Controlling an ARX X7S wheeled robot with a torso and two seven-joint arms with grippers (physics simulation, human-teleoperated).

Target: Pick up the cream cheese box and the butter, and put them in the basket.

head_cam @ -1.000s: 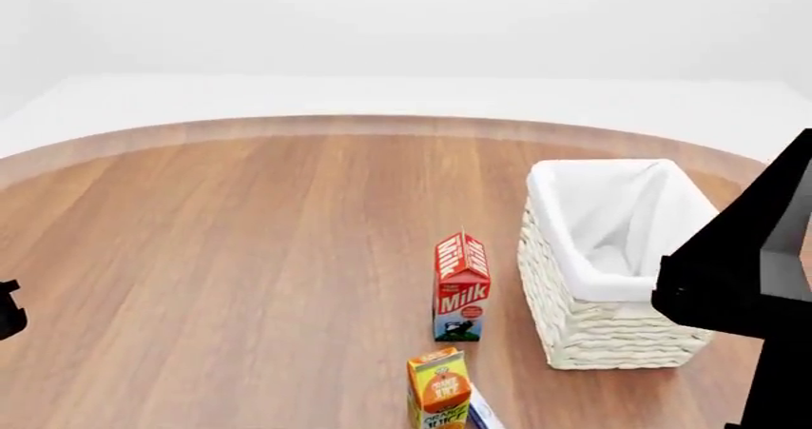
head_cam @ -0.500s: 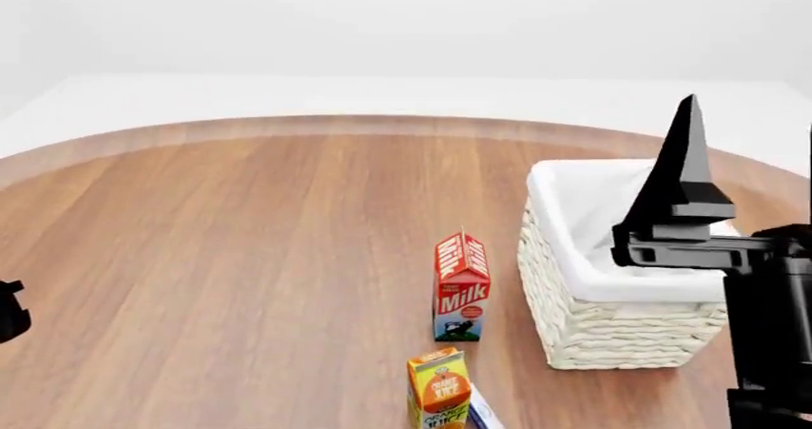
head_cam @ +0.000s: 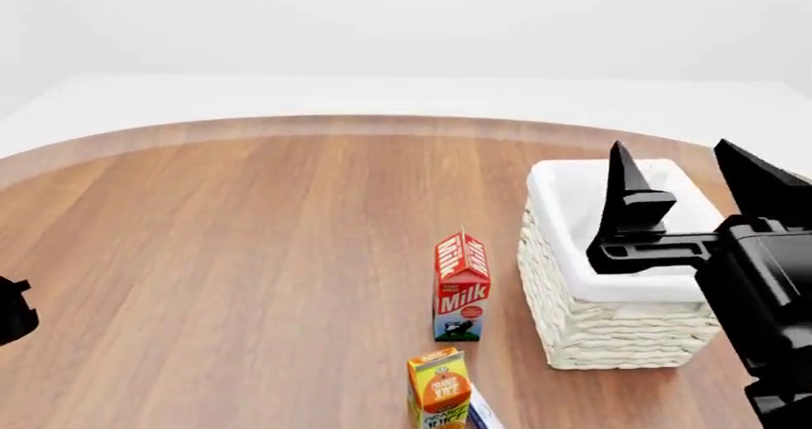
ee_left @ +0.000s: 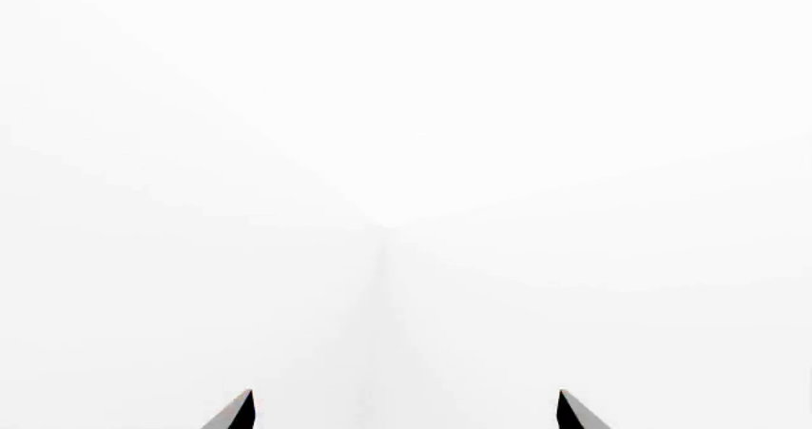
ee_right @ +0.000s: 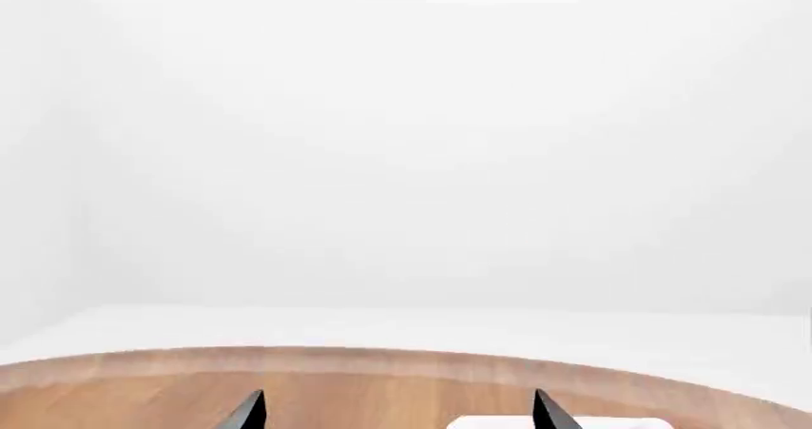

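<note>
Right gripper (head_cam: pixel 686 177) was raised over the near right part of the basket (head_cam: pixel 596 286), fingers pointing up and away, spread apart with nothing between them. In the right wrist view the two fingertips (ee_right: pixel 251 412) showed well separated at the frame edge, aimed at the white wall, with the table's far edge (ee_right: pixel 190 367) just above them and a sliver of the basket rim (ee_right: pixel 558 422) level with them.

Left gripper (ee_left: pixel 403 412): wrist view showed two dark fingertips (ee_left: pixel 236 413) set wide apart, nothing held, facing only white wall. In the head view only a small black part of the left arm (head_cam: pixel 13 313) showed at the left edge, well away from the cartons.

Basket stood on the right side of the wooden table (head_cam: pixel 228 258), its white lining visible; what lay inside could not be made out past the arm.

Milk carton (head_cam: pixel 461 286) stood upright just left of the basket, apart from it. Juice carton (head_cam: pixel 439 388) stood upright nearer the robot, cut by the bottom edge of the head view. Just right of the juice carton's base, a white-and-blue sliver was visible, the cream cheese box (head_cam: pixel 482 414), mostly out of frame.

Butter was not visible in any view.
</note>
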